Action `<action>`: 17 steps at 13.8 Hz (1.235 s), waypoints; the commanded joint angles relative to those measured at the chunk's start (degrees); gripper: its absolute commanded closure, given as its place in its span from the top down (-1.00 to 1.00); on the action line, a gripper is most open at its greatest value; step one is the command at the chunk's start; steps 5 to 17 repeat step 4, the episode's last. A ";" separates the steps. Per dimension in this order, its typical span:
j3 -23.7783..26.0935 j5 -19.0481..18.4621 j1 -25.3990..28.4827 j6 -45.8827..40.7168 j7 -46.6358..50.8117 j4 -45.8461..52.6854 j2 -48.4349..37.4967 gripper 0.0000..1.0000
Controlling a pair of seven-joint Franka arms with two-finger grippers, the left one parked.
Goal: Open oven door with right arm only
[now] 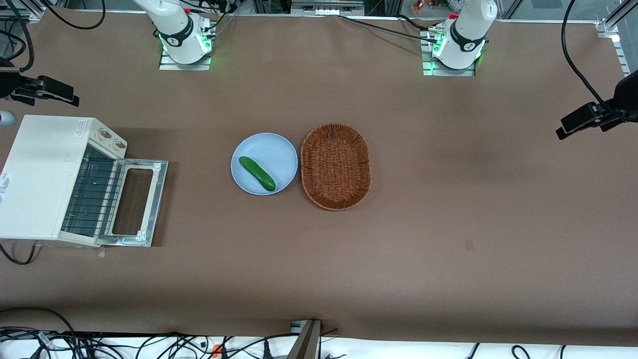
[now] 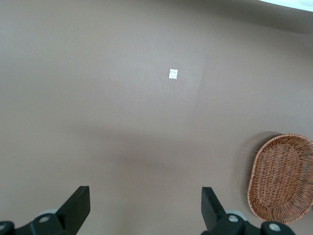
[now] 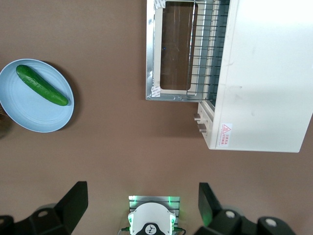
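The cream-white toaster oven (image 1: 42, 172) stands at the working arm's end of the table. Its oven door (image 1: 155, 199) is swung down and lies flat on the table in front of the oven, with the wire rack (image 1: 94, 194) showing inside. In the right wrist view the oven (image 3: 264, 73) and the flat door (image 3: 150, 54) are seen from high above. My right gripper (image 3: 141, 203) is open and empty, held well above the table, apart from the door. Both arms' bases show in the front view.
A light blue plate (image 1: 279, 149) holding a green cucumber (image 1: 256, 173) sits mid-table, beside a brown wicker basket (image 1: 336, 166). The plate (image 3: 19, 110) and cucumber (image 3: 41, 85) also show in the right wrist view. Black grippers hang over the table's ends.
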 commanded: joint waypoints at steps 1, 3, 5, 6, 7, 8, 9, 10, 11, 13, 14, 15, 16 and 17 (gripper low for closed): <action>-0.04 0.98 0.88 -0.28 -0.15 1.23 0.30 1.00; -0.04 0.71 0.88 -0.28 -0.06 1.23 0.30 1.00; -0.21 0.80 0.71 -0.28 -0.15 1.23 0.30 1.00; -0.21 0.80 0.71 -0.28 -0.15 1.23 0.30 1.00; -0.21 0.80 0.71 -0.28 -0.15 1.23 0.30 1.00; -0.21 0.80 0.71 -0.28 -0.15 1.23 0.30 1.00; -0.21 0.80 0.71 -0.28 -0.15 1.23 0.30 1.00; -0.21 0.80 0.71 -0.28 -0.15 1.23 0.30 1.00; -0.21 0.80 0.71 -0.28 -0.15 1.23 0.30 1.00; -0.21 0.80 0.71 -0.28 -0.15 1.23 0.30 1.00; -0.21 0.80 0.71 -0.28 -0.15 1.23 0.30 1.00; -0.21 0.80 0.71 -0.28 -0.15 1.23 0.30 1.00; -0.21 0.80 0.71 -0.28 -0.15 1.23 0.30 1.00; -0.21 0.80 0.71 -0.28 -0.15 1.23 0.30 1.00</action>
